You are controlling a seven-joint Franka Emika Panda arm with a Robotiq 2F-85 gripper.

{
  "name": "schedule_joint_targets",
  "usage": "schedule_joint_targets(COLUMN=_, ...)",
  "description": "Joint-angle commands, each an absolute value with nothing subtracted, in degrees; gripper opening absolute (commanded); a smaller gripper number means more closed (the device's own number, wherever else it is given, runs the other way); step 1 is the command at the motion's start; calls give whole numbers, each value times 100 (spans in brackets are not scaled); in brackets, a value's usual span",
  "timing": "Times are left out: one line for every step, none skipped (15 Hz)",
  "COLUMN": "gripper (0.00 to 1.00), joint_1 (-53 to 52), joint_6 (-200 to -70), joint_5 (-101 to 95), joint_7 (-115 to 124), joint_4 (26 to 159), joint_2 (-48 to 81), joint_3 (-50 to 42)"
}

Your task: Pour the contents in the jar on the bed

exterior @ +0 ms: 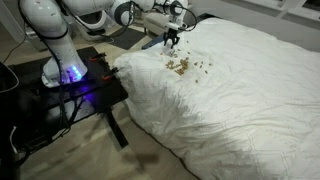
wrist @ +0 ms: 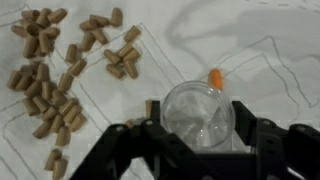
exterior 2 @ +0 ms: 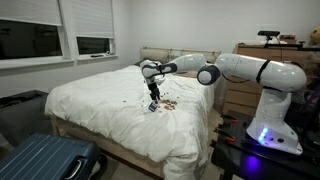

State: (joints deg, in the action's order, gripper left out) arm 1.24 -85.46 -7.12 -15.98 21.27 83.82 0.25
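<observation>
In the wrist view my gripper (wrist: 197, 126) is shut on the clear jar (wrist: 197, 113). I look straight into the jar's mouth and it appears empty. The contents (wrist: 58, 75), many small tan-brown pieces, lie scattered on the white duvet of the bed (wrist: 275, 45), up and to the left of the jar. Both exterior views show the gripper (exterior: 171, 41) (exterior 2: 153, 103) low over the bed (exterior: 245, 105) (exterior 2: 95, 100), right beside the spilled contents (exterior: 183, 66) (exterior 2: 168, 103).
A small orange piece (wrist: 214, 78) lies on the duvet just beyond the jar. A black table with a blue glow (exterior: 75, 85) carries the arm beside the bed. A blue suitcase (exterior 2: 45, 160) stands at the bed's foot and a wooden dresser (exterior 2: 240, 95) behind the arm.
</observation>
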Motion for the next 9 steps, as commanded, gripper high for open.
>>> schedule_joint_targets(gripper=45, joint_1=173, joint_6=-8138, joint_5=-551, joint_7=-1274, joint_4=2197, joint_2=8241, joint_3=-45)
schedule_joint_targets(gripper=45, joint_1=185, joint_6=-8021, joint_5=-528, joint_7=-1250, joint_4=2206, joint_2=8220, joint_3=-31)
schedule_joint_targets(gripper=45, joint_1=196, joint_6=-7884, joint_5=-492, joint_7=-1185, joint_4=2221, joint_2=8188, joint_3=-14)
schedule_joint_targets(gripper=45, joint_1=197, joint_6=-7771, joint_5=-472, joint_7=-1179, joint_4=2219, joint_2=8164, joint_3=-10)
schedule_joint_targets(gripper=45, joint_1=185, joint_6=-7645, joint_5=-459, joint_7=-1159, joint_4=2219, joint_2=8116, joint_3=-8)
schedule_joint_targets(gripper=45, joint_1=176, joint_6=-7534, joint_5=-444, joint_7=-1208, joint_4=2226, joint_2=8055, joint_3=3)
schedule_joint_targets(gripper=45, joint_1=176, joint_6=-7378, joint_5=-412, joint_7=-1261, joint_4=2265, joint_2=7969, joint_3=27)
schedule_joint_targets(gripper=45, joint_1=175, joint_6=-7199, joint_5=-390, joint_7=-1329, joint_4=2265, joint_2=7893, joint_3=42)
schedule_joint_targets(gripper=45, joint_1=178, joint_6=-7011, joint_5=-375, joint_7=-1353, joint_4=2272, joint_2=7820, joint_3=53)
